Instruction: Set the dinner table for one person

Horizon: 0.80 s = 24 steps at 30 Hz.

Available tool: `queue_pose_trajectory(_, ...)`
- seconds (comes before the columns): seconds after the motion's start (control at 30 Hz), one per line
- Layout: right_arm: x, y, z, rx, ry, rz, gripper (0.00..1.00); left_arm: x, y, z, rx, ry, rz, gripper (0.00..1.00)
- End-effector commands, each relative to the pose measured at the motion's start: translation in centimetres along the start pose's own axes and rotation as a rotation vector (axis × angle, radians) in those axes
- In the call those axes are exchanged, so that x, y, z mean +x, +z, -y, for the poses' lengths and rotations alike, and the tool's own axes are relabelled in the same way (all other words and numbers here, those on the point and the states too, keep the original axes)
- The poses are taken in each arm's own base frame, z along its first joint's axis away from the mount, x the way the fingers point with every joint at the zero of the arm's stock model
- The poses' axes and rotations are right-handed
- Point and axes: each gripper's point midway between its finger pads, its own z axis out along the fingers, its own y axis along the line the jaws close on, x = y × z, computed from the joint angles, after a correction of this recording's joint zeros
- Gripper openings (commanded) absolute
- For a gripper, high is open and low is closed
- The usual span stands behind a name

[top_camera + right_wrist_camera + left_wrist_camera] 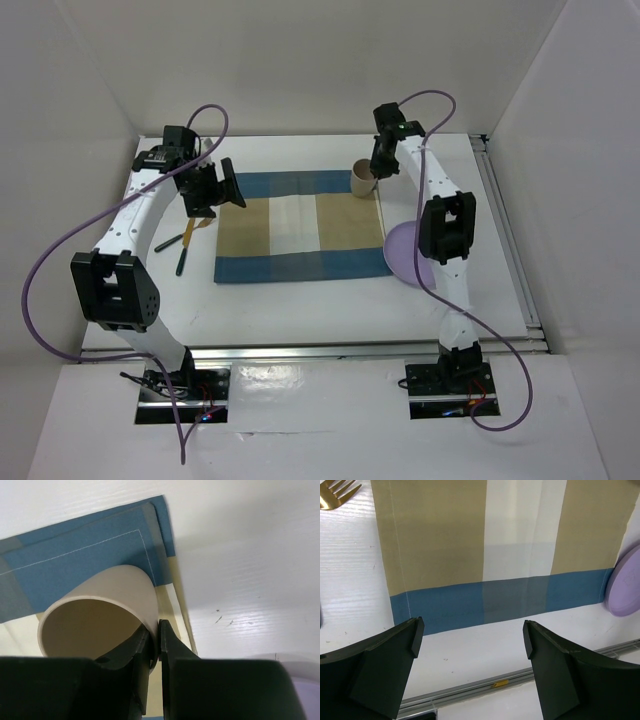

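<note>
right gripper [157, 630] pinching the rim wall of the beige cup [115, 587], apparently resting on the placemat [75, 555] corner below it; left gripper [472, 625] spread wide, empty, dinner table [355, 595] beneath. risk: thin one-wall grip lets cup pivot and tip on release

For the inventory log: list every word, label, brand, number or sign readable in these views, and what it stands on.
None can be read.
The placemat, cup, purple plate and gold fork show no print.
The small yellow mark on the rail of the table: too small to tell any lettering.
</note>
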Motion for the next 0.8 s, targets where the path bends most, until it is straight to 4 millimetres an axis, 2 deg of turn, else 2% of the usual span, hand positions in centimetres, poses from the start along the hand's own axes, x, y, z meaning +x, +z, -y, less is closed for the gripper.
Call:
queue_pose_trajectory(0.0, -1.7, -0.2, -0.8, -0.033, 0.025, 0.052, 0.16, 0.0, -0.2, 0.7, 0.032, 0.017, 0.002, 1.0)
queue_pose_trajectory(0.03, -1.6, -0.2, -1.0, -0.042, 0.025, 0.047, 0.24, 0.1, -0.2, 0.7, 0.032, 0.017, 0.002, 1.0)
queue_pose_trajectory(0.07, -1.9, -0.7, -1.0, -0.046, 0.026, 0.055, 0.43, -0.2, -0.4, 0.9, 0.035, 0.02, 0.01, 1.0)
queue_pose_trajectory(0.2, -3.5, -3.8, -2.2, -0.113, 0.044, 0.102, 0.77, -0.5, -0.8, 0.8, 0.025, 0.04, 0.017, 1.0)
queue_pose_trajectory(0.23, -4.5, -5.6, -2.4, -0.13, 0.059, 0.134, 0.79, -0.1, -0.8, 1.0, 0.025, 0.045, 0.006, 1.0)
queue_pose_trajectory(0.27, -5.0, -6.6, -2.5, -0.14, 0.062, 0.155, 0.82, -0.2, -0.8, 0.8, 0.011, 0.045, 0.011, 1.0)
queue_pose_trajectory(0.3, -6.3, -8.9, -1.6, -0.158, 0.113, 0.194, 0.87, -0.3, -1.1, 0.7, 0.004, 0.048, 0.022, 1.0)
queue_pose_trajectory(0.33, -5.9, -8.1, -1.2, -0.163, 0.14, 0.168, 0.88, -0.3, -1.1, 0.7, 0.003, 0.048, 0.023, 1.0)
queue_pose_trajectory(0.37, -7.1, -11.6, -0.8, -0.205, 0.175, 0.22, 0.88, -0.1, -0.9, 0.6, 0.001, 0.045, 0.014, 1.0)
queue_pose_trajectory(0.4, -6.2, -11.1, 0.1, -0.215, 0.208, 0.202, 0.88, 0.1, -0.6, 0.8, 0.005, 0.041, 0.012, 1.0)
queue_pose_trajectory(0.43, -6.0, -12.3, 0.3, -0.263, 0.254, 0.201, 0.88, 0.1, -0.6, 0.8, 0.005, 0.041, 0.012, 1.0)
queue_pose_trajectory(0.47, -7.4, -16.4, 1.7, -0.3, 0.292, 0.288, 0.89, 0.4, -0.7, 0.8, 0.004, 0.041, 0.011, 1.0)
queue_pose_trajectory(0.5, -5.9, -15.3, 2.9, -0.294, 0.318, 0.275, 0.89, 0.4, -0.7, 0.8, 0.004, 0.041, 0.011, 1.0)
queue_pose_trajectory(0.53, -5.5, -16.0, 3.9, -0.293, 0.344, 0.292, 0.89, 0.8, -0.5, 1.0, 0.005, 0.037, -0.001, 1.0)
queue_pose_trajectory(0.57, -5.7, -19.0, 5.1, -0.331, 0.378, 0.341, 0.89, 0.7, -0.8, 1.1, 0.008, 0.039, 0.007, 1.0)
queue_pose_trajectory(0.6, -3.2, -17.5, 6.5, -0.296, 0.404, 0.291, 0.89, 0.7, -0.8, 0.9, -0.003, 0.039, 0.011, 1.0)
queue_pose_trajectory(0.67, -0.8, -17.4, 8.6, -0.24, 0.441, 0.258, 0.89, 0.5, -0.7, 0.5, -0.025, 0.039, 0.019, 1.0)
queue_pose_trajectory(0.7, 0.3, -18.5, 9.9, -0.213, 0.456, 0.265, 0.89, 0.5, -1.1, 0.8, -0.026, 0.04, 0.03, 1.0)
queue_pose_trajectory(0.73, 4.6, -16.7, 11.2, -0.139, 0.476, 0.156, 0.86, 0.7, -1.2, 0.7, -0.034, 0.041, 0.035, 1.0)
queue_pose_trajectory(0.77, 6.5, -16.2, 12.7, -0.082, 0.518, 0.128, 0.82, 0.6, -1.2, 0.4, -0.048, 0.04, 0.041, 1.0)
